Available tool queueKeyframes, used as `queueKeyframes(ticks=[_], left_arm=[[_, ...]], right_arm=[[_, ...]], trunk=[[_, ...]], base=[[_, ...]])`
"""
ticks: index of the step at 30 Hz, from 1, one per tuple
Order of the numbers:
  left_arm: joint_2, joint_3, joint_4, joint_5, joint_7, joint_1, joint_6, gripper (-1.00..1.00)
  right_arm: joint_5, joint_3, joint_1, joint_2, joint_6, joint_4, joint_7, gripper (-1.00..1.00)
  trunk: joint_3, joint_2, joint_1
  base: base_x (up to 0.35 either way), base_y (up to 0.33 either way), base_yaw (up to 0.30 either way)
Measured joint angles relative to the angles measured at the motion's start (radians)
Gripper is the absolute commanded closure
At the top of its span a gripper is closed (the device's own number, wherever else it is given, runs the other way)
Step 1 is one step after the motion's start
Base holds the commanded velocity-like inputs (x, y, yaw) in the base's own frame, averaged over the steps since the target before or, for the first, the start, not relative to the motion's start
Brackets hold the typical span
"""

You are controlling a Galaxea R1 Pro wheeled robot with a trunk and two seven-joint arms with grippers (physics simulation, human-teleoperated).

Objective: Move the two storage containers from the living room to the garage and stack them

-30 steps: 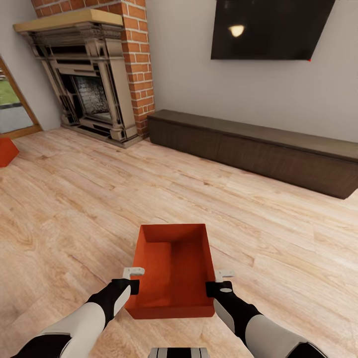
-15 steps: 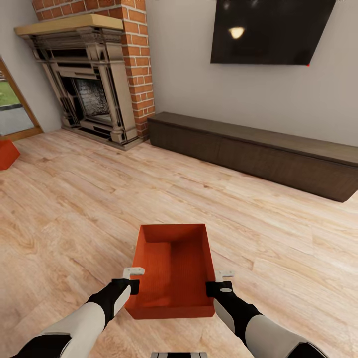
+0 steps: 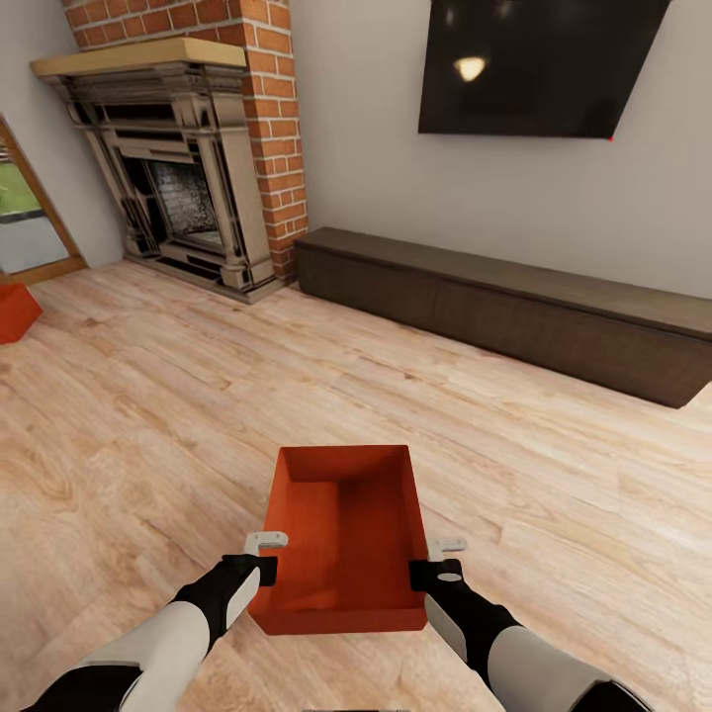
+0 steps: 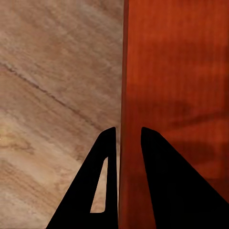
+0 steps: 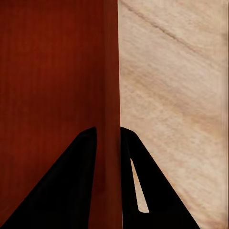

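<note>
An open orange-red storage container (image 3: 341, 539) hangs in front of me over the light wood plank floor of the living room. My left gripper (image 3: 265, 572) is shut on its left wall, and my right gripper (image 3: 423, 574) is shut on its right wall. The left wrist view looks along two black fingers (image 4: 107, 191) straddling the container wall (image 4: 129, 95). In the right wrist view the black fingers (image 5: 76, 191) clamp the opposite wall (image 5: 110, 71). A second storage container (image 3: 14, 311) stands on the floor at the far left, cut off by the frame's edge.
A brick fireplace (image 3: 183, 148) fills the far left corner, with a glass door (image 3: 25, 213) beside it. A long dark low bench (image 3: 514, 307) runs along the back wall under a wall TV (image 3: 534, 64). Open wood floor (image 3: 198, 396) lies ahead.
The whole view has shifted slightly, with the room sliding down in frame. The held container and both grippers keep their places in the picture.
</note>
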Motion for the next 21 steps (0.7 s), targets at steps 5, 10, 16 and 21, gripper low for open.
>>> queueKeyframes(ticks=[5,10,16,21], left_arm=[[0.0,0.0,0.0,-0.001,-0.001,0.0,0.0,1.0],[-0.001,0.002,-0.001,-0.002,0.001,0.0,0.0,1.0],[-0.003,0.01,-0.001,-0.01,0.001,0.0,0.001,1.0],[-0.003,0.013,-0.001,-0.013,0.0,0.0,0.002,1.0]], right_arm=[[-0.001,0.001,0.0,0.0,0.0,-0.001,-0.001,1.0],[-0.001,0.0,0.0,-0.001,0.0,-0.002,0.001,1.0],[0.02,-0.02,0.0,-0.002,0.001,0.0,0.015,1.0],[0.02,-0.021,0.0,-0.002,0.0,0.001,0.016,1.0]], trunk=[[0.016,0.035,-0.019],[0.031,0.07,-0.038],[0.05,0.112,-0.061],[0.066,0.147,-0.081]], base=[[0.0,0.0,0.0],[0.0,0.0,0.0],[0.0,0.0,0.0],[0.0,0.0,0.0]])
